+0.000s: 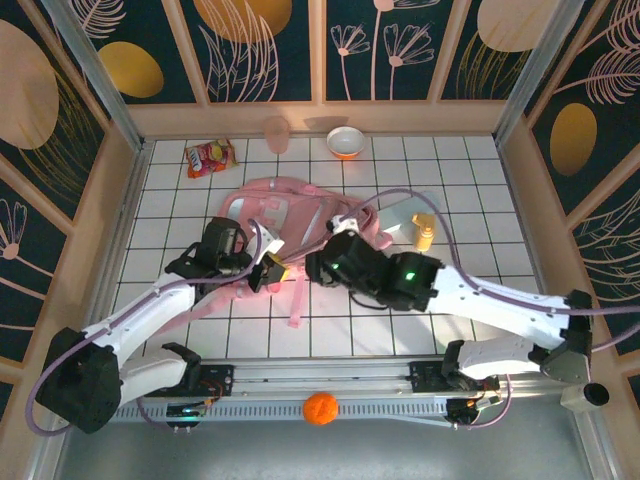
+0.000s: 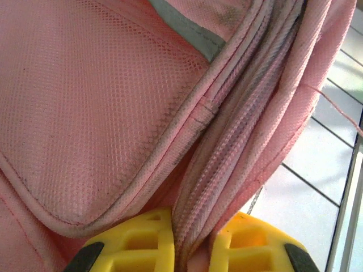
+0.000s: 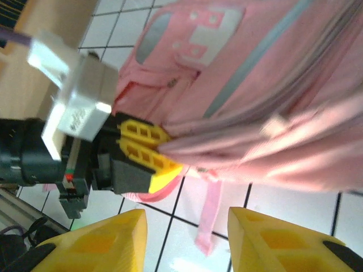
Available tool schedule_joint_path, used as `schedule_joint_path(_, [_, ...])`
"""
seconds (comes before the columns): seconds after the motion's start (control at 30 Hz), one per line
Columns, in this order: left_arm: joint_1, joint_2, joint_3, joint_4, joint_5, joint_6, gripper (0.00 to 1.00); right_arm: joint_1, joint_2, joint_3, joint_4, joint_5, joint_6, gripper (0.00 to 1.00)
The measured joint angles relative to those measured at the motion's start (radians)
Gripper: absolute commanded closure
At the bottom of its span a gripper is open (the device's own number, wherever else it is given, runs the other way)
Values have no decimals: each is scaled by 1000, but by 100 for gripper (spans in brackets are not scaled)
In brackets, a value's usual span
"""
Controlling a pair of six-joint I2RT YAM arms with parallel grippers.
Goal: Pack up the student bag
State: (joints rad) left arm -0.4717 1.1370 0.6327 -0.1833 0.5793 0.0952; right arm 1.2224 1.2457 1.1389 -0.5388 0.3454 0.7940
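The bag [image 1: 300, 195] is found centred on the tabletop [image 1: 480, 170], its zip edge [image 2: 238, 158] clenched by the left fingers [image 2: 142, 243], the right fingers [image 3: 96, 243] held apart and empty beside it; opening is judged in hand, and a right-side grip on the opposite zip lip is called for next.

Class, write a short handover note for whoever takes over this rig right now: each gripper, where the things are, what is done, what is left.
Left gripper: shut on a fold of the pink bag beside its zip.
Right gripper: open, empty, facing the bag.
On the table outside the bag: snack packet, cup, bowl, yellow bottle.
Done: bag edge gripped; whether the zip is open cannot be told.
Left: probably open the bag and load those things.
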Motion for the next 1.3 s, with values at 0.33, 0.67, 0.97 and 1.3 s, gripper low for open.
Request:
schedule_joint_path(0.33, [0,56,71,-39,31,-56,100,18,163,-74,79,85,200,59])
schedule_joint_path(0.67, [2,57,75,-55,50,-79,100,-48,230,-87,216,79,173,62])
schedule_joint_path(0.97, [2,59,78,-53,41,-88,100,-52,268,-45,177,100,208,78])
schedule_joint_path(1.3, [2,59,82,-53,41,-89,100,-52,269,-40,162,109,214,80])
